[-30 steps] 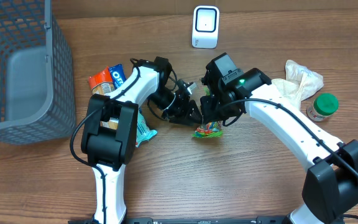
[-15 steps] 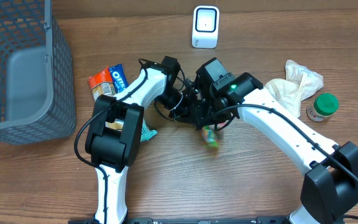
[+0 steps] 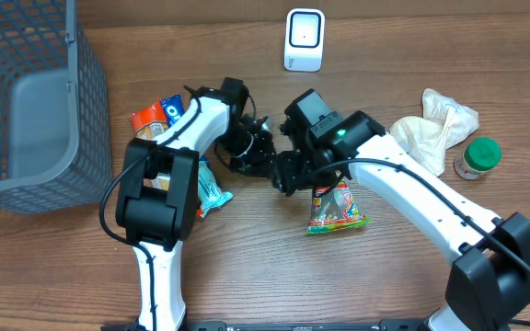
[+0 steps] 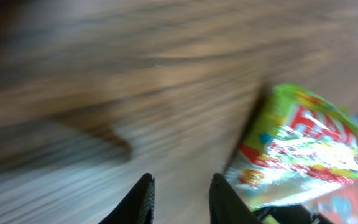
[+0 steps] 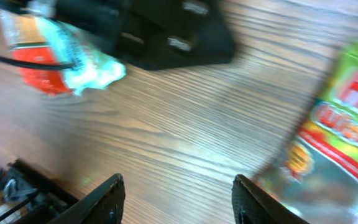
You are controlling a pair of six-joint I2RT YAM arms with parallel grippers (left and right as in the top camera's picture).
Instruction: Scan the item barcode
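From overhead, the white barcode scanner (image 3: 304, 39) stands at the far edge of the wooden table (image 3: 247, 276). The candy bag (image 3: 337, 210), green and red with a glossy face, lies flat on the wood well to the near side of the scanner and slightly to its right, not in front of it. The right gripper (image 3: 289, 176) sits between the scanner and the bag, just beside the bag's upper left corner. The left gripper (image 3: 265, 160) is close against it on the scanner's left-near side. From this height I cannot tell how far either pair of jaws is parted. Left of the scanner lie an Oreo pack (image 3: 171, 112) and an orange packet (image 3: 145, 121), and further left stands a grey wire basket (image 3: 26, 101). A teal packet (image 3: 210, 191) lies nearer the robot. To the right of the scanner are a crumpled white cloth (image 3: 435, 124) and a green-lidded jar (image 3: 478, 158).

The left wrist view is blurred. The left gripper (image 4: 182, 186) has its fingers narrowly parted, with only bare table between them, so it grips nothing. The candy bag (image 4: 297, 146) lies just to their right, apart from them.

The right wrist view is also blurred. The right gripper (image 5: 178, 193) has its fingers spread wide over bare wood and is empty. The candy bag (image 5: 337, 124) lies at the right edge, clear of the fingers.
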